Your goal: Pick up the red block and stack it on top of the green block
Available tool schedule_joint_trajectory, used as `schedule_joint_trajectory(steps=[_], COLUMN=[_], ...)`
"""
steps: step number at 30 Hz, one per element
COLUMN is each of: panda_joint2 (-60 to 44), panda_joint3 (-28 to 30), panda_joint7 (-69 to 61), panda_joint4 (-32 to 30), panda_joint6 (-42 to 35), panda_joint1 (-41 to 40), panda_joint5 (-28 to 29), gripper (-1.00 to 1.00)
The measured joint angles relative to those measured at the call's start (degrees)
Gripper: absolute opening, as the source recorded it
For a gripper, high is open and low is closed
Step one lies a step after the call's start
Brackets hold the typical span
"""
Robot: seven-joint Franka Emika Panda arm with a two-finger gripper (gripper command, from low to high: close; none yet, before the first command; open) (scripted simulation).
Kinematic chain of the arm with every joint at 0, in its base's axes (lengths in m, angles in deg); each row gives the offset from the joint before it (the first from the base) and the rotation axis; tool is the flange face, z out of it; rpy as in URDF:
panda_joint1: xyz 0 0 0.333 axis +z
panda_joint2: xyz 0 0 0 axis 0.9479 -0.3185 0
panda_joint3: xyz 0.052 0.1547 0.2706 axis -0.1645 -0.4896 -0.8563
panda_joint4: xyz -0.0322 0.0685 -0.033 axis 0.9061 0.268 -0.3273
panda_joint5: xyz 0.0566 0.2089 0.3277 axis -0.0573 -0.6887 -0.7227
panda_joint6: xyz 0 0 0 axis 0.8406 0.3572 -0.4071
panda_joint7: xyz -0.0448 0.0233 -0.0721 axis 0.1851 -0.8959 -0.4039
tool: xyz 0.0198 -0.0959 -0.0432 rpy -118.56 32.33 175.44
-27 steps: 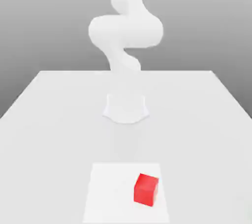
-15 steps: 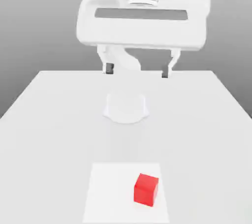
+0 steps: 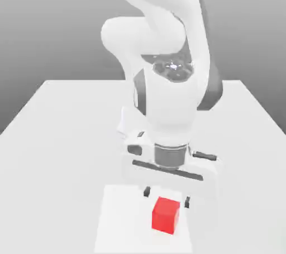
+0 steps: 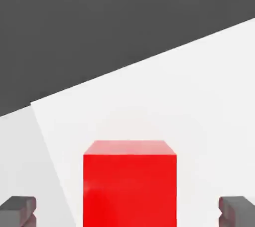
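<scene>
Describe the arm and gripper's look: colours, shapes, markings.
The arm is glossy white with rounded, bulging segments and dark grey bands at the joints. A ribbed grey ring sits above the hand. The gripper has a wide, flat white body with a dark strip across it, and short jaws ending in dark grey pads. No cables or markings can be seen.

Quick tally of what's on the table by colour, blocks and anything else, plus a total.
Red blocks: 1, the red block, also in the hand view
Green blocks: 0 visible
White square mats: 1, the mat under the red block, lying on the table
Total: 2
</scene>
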Motion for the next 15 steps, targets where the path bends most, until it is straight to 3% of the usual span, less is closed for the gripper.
schedule_joint_trajectory(steps=[1,8,15], panda_joint2=[-1.8,-2.11,7.19], panda_joint3=[0.89,1.02,-2.62], panda_joint7=[0.66,0.82,-2.24], panda_joint4=[0.26,0.3,0.81], panda_joint6=[1.49,1.82,-8.55], panda_joint1=[0.7,0.81,0.81], panda_joint5=[0.88,1.06,-4.13], gripper=[-1.0,-1.0,-1.0])
